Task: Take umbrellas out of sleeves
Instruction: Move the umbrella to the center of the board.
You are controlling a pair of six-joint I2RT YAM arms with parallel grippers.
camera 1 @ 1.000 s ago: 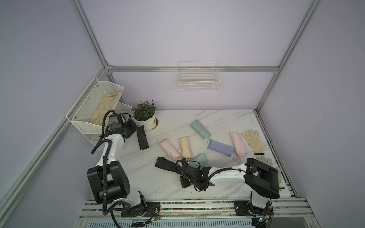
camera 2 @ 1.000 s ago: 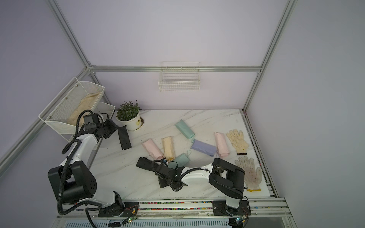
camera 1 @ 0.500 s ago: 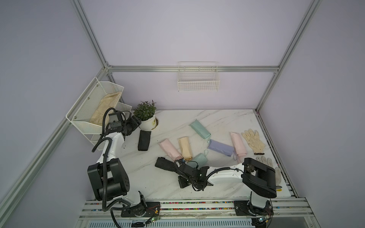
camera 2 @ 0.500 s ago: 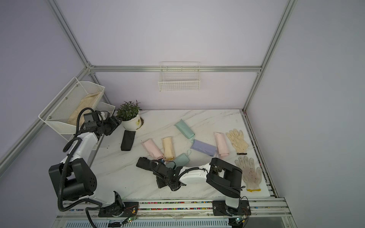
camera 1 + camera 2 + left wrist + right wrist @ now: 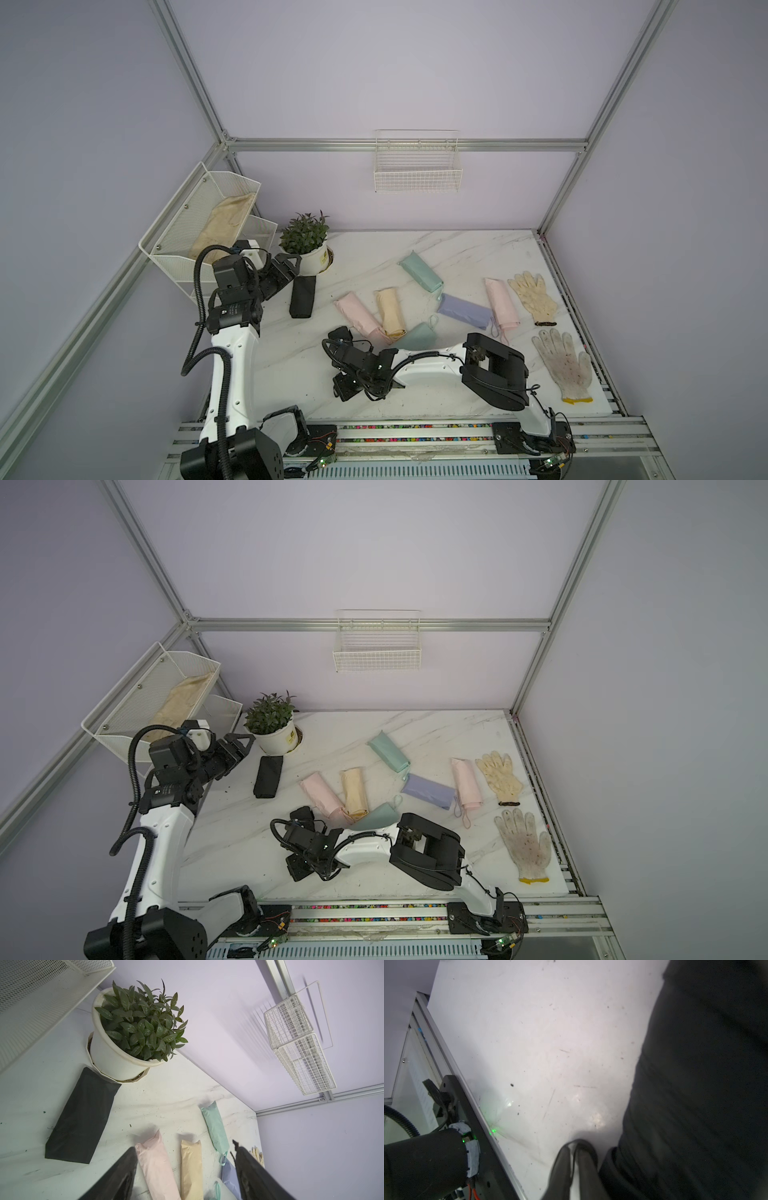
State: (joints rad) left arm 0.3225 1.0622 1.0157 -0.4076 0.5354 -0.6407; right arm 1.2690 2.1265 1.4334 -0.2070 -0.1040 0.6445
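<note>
In both top views the left claw [image 5: 291, 262] [image 5: 242, 741] hangs wide apart, holding nothing, just beside the pot [image 5: 313, 262] [image 5: 277, 741]. The black sleeve [image 5: 302, 297] [image 5: 269, 777] lies flat on the worktop [image 5: 457, 253] [image 5: 436, 737] with one end at the pot's base. Well away from the pot, towards the front edge, the right claw [image 5: 345, 387] [image 5: 300, 870] sits low over the worktop with the black umbrella [image 5: 340, 333] [image 5: 302, 812] just beside it; I cannot tell how its jaws stand. The left wrist view shows the left claw's two fingers [image 5: 124, 1174] spread wide and the black sleeve [image 5: 83, 1118] tucked against the pot [image 5: 112, 1057]. A pink sleeve [image 5: 155, 1167] and a yellow sleeve [image 5: 191, 1167] lie farther from the pot. In the right wrist view the black umbrella [image 5: 706, 1084] fills one side, blurred, lying on the worktop [image 5: 539, 1043]; whether the claw grips it I cannot tell.
</note>
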